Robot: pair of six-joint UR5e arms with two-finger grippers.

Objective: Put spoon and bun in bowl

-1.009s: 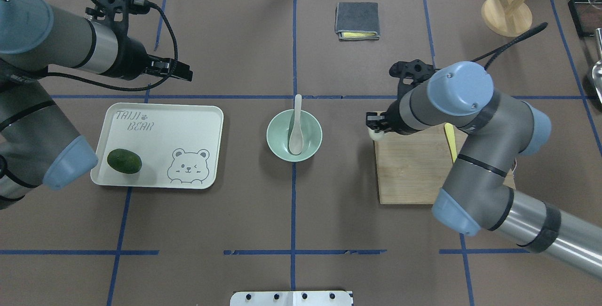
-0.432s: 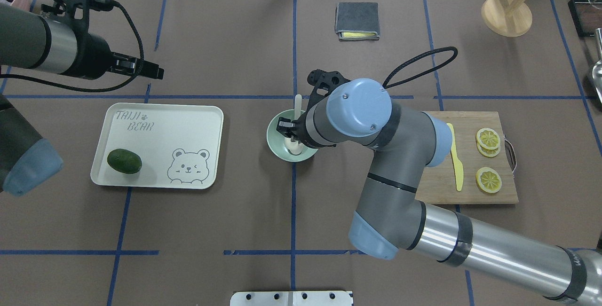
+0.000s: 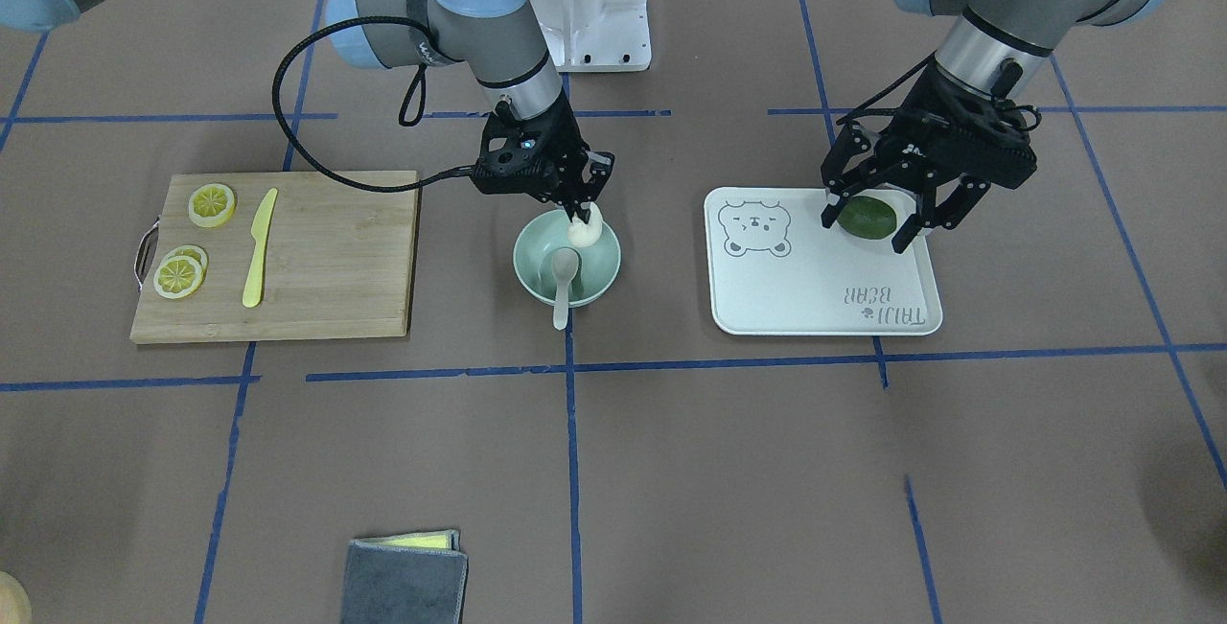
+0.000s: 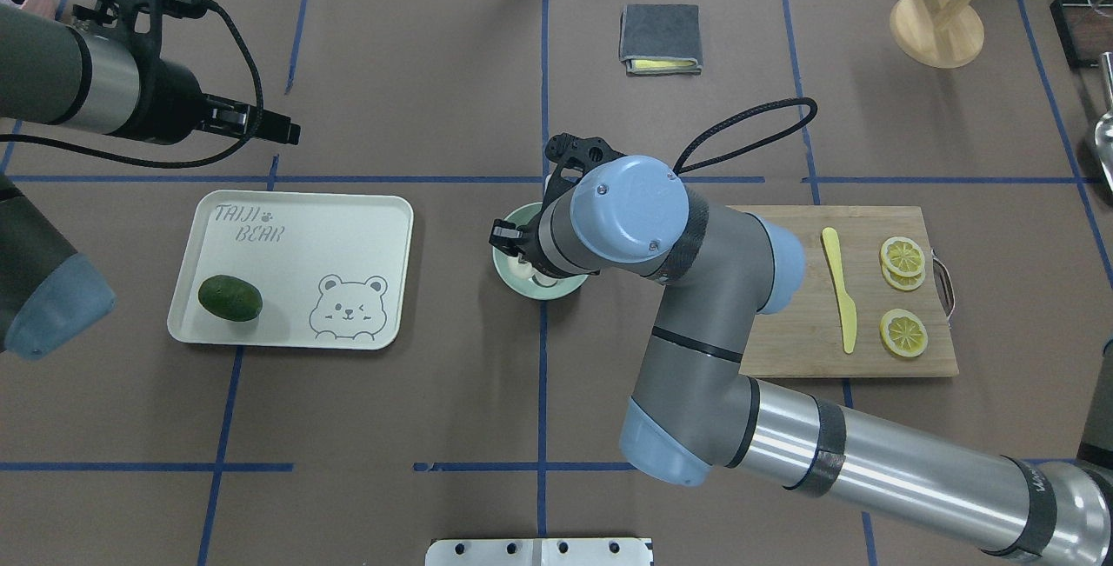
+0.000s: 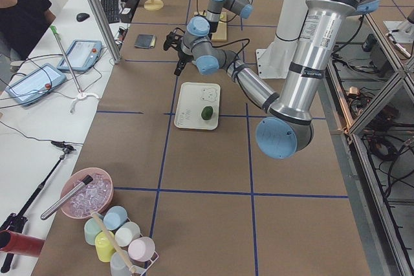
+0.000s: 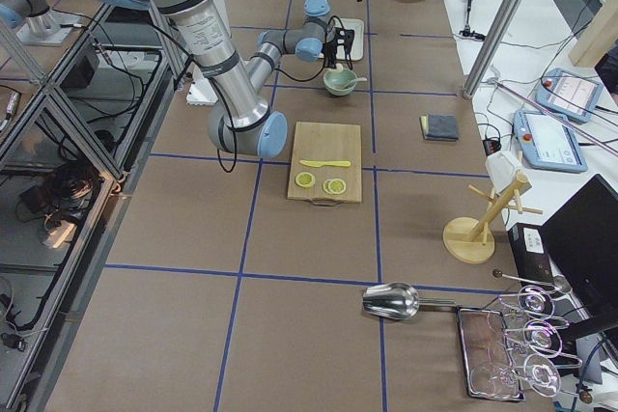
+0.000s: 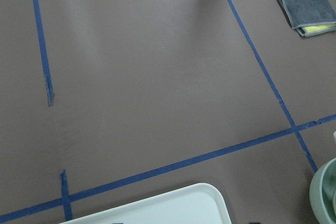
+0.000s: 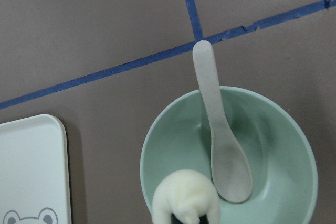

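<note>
The mint-green bowl [image 3: 523, 265] stands at the table's centre, also in the overhead view [image 4: 567, 288] and the right wrist view [image 8: 294, 145]. The beige spoon [image 3: 563, 285] lies in it, scoop down, handle over the far rim [image 8: 223, 140]. My right gripper [image 3: 582, 214] is over the bowl [image 4: 513, 246], shut on the white bun [image 3: 587, 235], which hangs above the bowl's left part [image 8: 184, 195]. My left gripper [image 3: 863, 233] is open and empty, raised beyond the tray's far edge [image 4: 291, 133].
A cream bear tray [image 4: 348, 227] with a green avocado [image 4: 229, 297] lies left of the bowl. A wooden board [image 4: 783, 322] with a yellow knife [image 4: 839, 296] and lemon slices [image 4: 903, 331] lies to the right. A grey cloth [image 4: 660, 36] lies at the back.
My right arm swung left from the wooden board to the bowl, carrying the bun, and holds it above the bowl. My left arm drew back to the left.
</note>
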